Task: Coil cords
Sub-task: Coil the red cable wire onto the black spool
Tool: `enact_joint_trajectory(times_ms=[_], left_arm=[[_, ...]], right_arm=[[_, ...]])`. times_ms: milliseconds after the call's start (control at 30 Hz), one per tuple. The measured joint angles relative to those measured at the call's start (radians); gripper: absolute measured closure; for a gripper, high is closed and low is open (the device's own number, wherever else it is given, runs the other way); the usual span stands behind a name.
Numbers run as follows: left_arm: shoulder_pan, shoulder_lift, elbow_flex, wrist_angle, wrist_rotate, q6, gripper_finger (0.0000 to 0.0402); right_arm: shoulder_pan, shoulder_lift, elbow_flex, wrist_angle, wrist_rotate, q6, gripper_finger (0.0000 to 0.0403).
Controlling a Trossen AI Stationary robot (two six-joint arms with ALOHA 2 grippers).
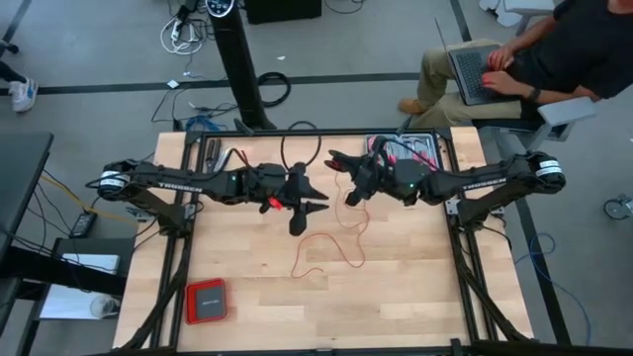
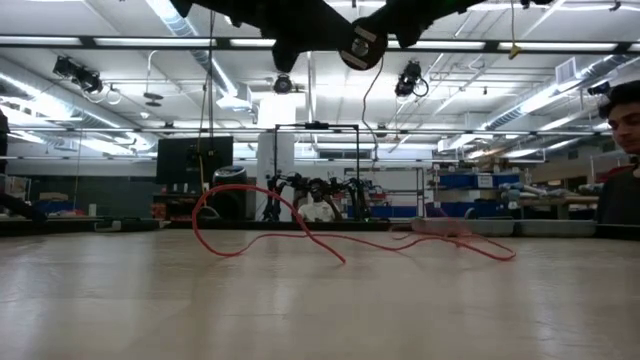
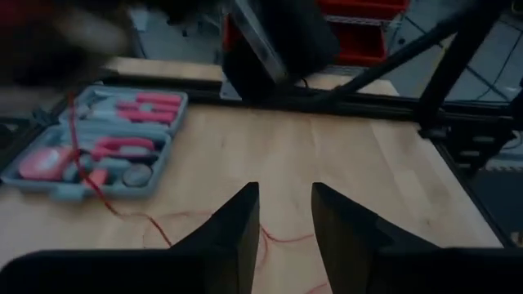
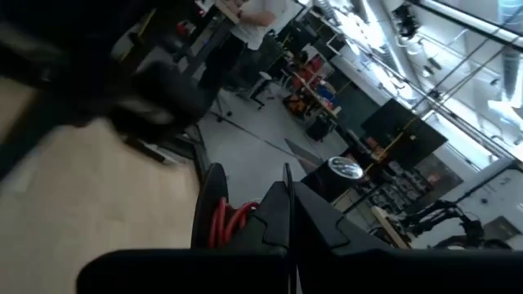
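The cords show as one thin red cord [image 1: 341, 237] lying in loose curves on the middle of the wooden table [image 1: 415, 297]. The low view shows one loop [image 2: 215, 215] standing up off the table. A strand [image 3: 72, 122] rises from the table toward my right gripper [image 1: 336, 163], which is shut, level and high above the table's far middle. Red strands [image 4: 230, 222] show right beside its fingers. My left gripper [image 3: 286, 216] hovers open over the table's middle, close to the right one, with nothing between its fingers. My right gripper is shut with several red strands of the cord [image 4: 233, 219] bunched against the side of its fingers [image 4: 274, 216]. The fingers hide the exact place of the pinch. They point level toward the table's left. The rest of the cord hangs slack to the table.
A grey tool tray [image 1: 410, 150] with red tools sits at the far right. Near the front left corner lies a flat red box [image 1: 207, 300]. A black post [image 1: 242, 69] stands behind the far edge. A person with a laptop [image 1: 495, 69] sits beyond the far right corner.
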Motion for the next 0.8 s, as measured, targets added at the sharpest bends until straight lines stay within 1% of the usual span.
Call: enact_joint_trajectory(times_ms=[67,133,267,367,433,533,800], left_arm=[[-0.01,0.0,-0.016,0.011,-0.002,-0.023,0.0285],[-0.018,0.0,-0.051,0.061,-0.011,-0.051,0.0285],[-0.019,0.001,-0.144,0.233,-0.032,-0.112,0.0285],[-0.016,0.001,-0.211,0.335,-0.06,-0.172,0.0285],[-0.016,0.001,-0.245,0.395,-0.11,-0.216,0.0285],[-0.016,0.001,-0.267,0.443,-0.166,-0.239,0.0285],[-0.016,0.001,-0.269,0.526,-0.17,-0.225,0.0285]], right_arm=[[0.0,-0.008,0.0,0.007,-0.014,0.001,0.0403],[0.001,-0.008,0.0,0.03,-0.03,0.001,0.0403],[0.011,-0.008,0.0,0.088,-0.075,0.017,0.0403],[0.029,-0.008,0.0,0.135,-0.09,0.017,0.0403],[0.039,-0.008,0.0,0.167,-0.119,0.017,0.0403],[0.05,0.003,0.0,0.221,-0.138,0.017,0.0403],[0.052,0.041,0.001,0.313,-0.189,0.034,0.0403]])
